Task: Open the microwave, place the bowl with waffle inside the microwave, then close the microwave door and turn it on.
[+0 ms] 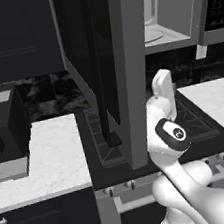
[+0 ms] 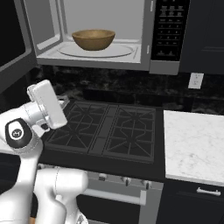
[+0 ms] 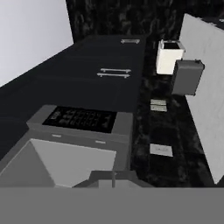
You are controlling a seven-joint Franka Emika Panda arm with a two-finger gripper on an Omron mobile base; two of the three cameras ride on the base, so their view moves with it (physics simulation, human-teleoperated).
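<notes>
1. Gripper (image 3: pixel 113 178) first, right up at the lens: its two dark tips sit pressed together with nothing between them, and the white arm (image 2: pixel 26 131) is raised over the front of the stove (image 2: pixel 109 127).
2. Now the bowl (image 2: pixel 93 39): it's inside the microwave (image 2: pixel 148 43), upright in the middle of the pale round plate. I can't see the waffle over the rim from here.
3. So the microwave door (image 1: pixel 130 81) is the thing to handle, and it's swung wide open, edge-on, just left of the hand.
4. My read: it's a big stiff panel on hinges, light to swing and hard-faced, so a closed claw should push it fine. Press on the grey frame near the free edge or by the dark handle bar (image 1: pixel 110 127), not on the glass, which looks slick.
5. Outward: the black button panel (image 2: pixel 169 30) is on the right of the cavity, for the last step.
6. Beyond that, a wall outlet (image 2: pixel 195 80), marble counter (image 2: pixel 192 140), and a black box (image 1: pixel 3 129) on the far counter.
</notes>
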